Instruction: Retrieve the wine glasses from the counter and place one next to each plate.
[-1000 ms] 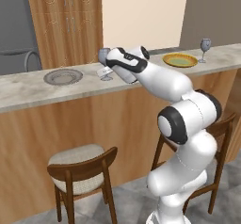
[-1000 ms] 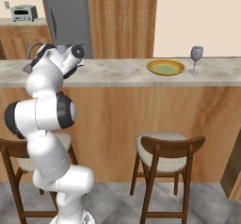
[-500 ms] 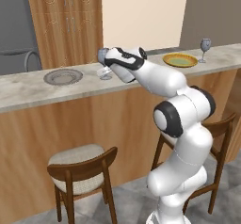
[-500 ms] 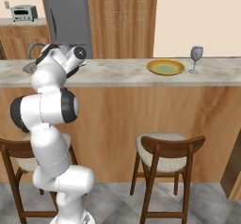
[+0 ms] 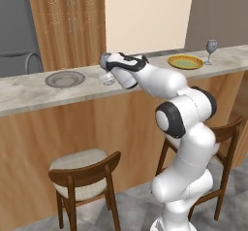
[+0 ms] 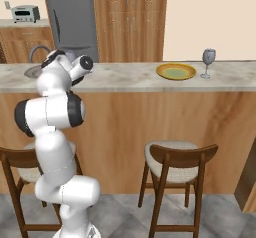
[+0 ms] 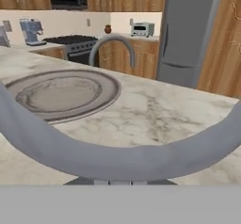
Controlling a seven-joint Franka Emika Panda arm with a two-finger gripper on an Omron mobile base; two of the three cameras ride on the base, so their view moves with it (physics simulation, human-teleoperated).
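My gripper (image 5: 107, 66) is shut on a grey-blue wine glass (image 5: 106, 76) low over the long marble bar top (image 5: 29, 96), just right of the grey plate (image 5: 65, 78). Whether the glass touches the top I cannot tell. In the hand view the glass (image 7: 117, 155) curves as a wide arc close to the camera, with the grey plate (image 7: 61, 93) beyond it. A second wine glass (image 5: 210, 48) stands upright at the far right, next to the golden-yellow plate (image 5: 185, 61). From the right base view the yellow plate (image 6: 175, 71) and that glass (image 6: 208, 59) show clearly, and my arm hides the hand.
A curved faucet (image 7: 110, 44) rises behind the grey plate. A grey fridge (image 7: 188, 30) and wooden cabinets stand beyond it. The counter (image 6: 20, 24) at the back carries a toaster (image 6: 25, 13). Two wooden stools (image 5: 82, 174) (image 6: 175, 157) stand in front of the bar.
The arm's elbow has drawn in a little and risen. The hand with the glass has stayed almost in place beside the grey plate.
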